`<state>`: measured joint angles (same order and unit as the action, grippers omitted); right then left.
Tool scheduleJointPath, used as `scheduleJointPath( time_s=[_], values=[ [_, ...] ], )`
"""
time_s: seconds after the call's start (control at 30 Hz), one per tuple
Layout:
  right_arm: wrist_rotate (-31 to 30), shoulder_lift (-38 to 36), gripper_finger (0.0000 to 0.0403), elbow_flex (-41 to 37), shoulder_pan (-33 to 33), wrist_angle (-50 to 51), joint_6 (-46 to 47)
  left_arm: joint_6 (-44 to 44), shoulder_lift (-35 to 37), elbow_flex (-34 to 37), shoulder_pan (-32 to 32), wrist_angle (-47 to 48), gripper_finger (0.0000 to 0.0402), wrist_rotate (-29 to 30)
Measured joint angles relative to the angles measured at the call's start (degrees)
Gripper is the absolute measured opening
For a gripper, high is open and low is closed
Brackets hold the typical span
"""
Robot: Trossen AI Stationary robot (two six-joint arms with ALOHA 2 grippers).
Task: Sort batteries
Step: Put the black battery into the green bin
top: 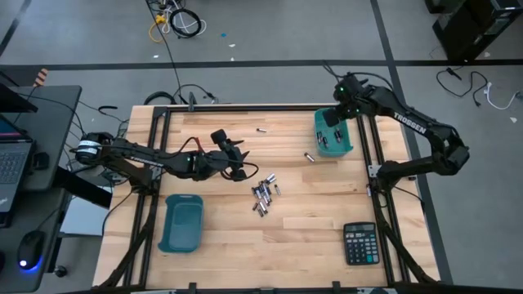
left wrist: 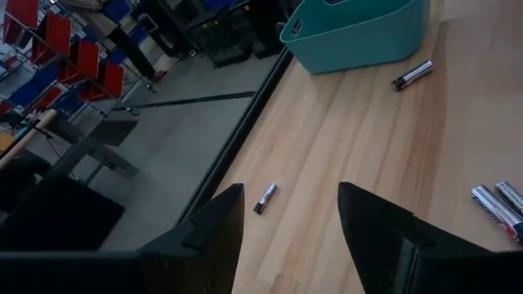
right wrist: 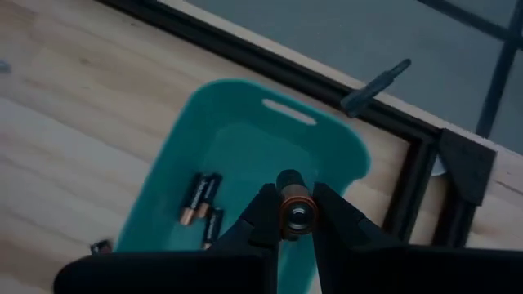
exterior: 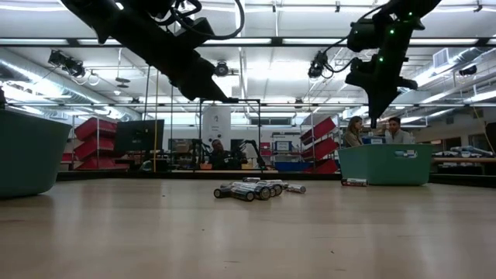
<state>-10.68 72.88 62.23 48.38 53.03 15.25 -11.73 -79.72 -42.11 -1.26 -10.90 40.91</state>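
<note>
Right gripper (right wrist: 294, 214) is clamped on a small copper-tipped black cylindrical battery (right wrist: 294, 211), hovering over the teal plastic bin (top: 336, 140) upper right of the high view — I'd drop lower before releasing. Left gripper (left wrist: 290, 220), fingers apart, hangs left of the loose silver-black battery pile (top: 264, 194) mid-frame.

Two teal bins on the table: one (top: 182, 222) on the near left of the battery pile (top: 264, 196), one (top: 334, 133) at the far right of it. The pile itself looks like eight or so cells, too bunched to count surely. Two strays lie beyond the pile, one (top: 262, 130) toward the far edge and one (top: 310, 157) just beside the far bin. Inside that far bin I can make out three cells (right wrist: 202, 204), and a fourth cell (right wrist: 295, 211) sits pinched in the right gripper (right wrist: 295, 216) above it. One calculator (top: 359, 243), near right of the pile. Two arms, two grippers; the left gripper (left wrist: 290, 224) holds none.
</note>
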Motion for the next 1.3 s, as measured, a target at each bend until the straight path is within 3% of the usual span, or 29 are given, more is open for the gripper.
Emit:
scheduleJointPath(
  time_s=[0.33,0.57,0.93,1.3],
  values=[
    [5.86,0.08,0.004,-10.79,0.83,-12.16,2.26,0.07,0.0,0.0,0.0,0.04,0.0198,0.0],
    [5.89,0.08,0.0049,-16.33,0.83,-13.65,5.97,0.22,0.0,0.0,0.0,-0.1,0.0198,-0.26],
    [5.9,0.08,0.0077,-18.63,0.58,-14.02,5.73,0.58,0.0,0.0,0.0,-0.28,0.0198,-0.46],
    [5.81,-1.74,0.0109,-16.21,-0.93,-16.09,4.11,0.0,0.0,0.0,0.02,4.39,0.0198,-11.81]
  ],
)
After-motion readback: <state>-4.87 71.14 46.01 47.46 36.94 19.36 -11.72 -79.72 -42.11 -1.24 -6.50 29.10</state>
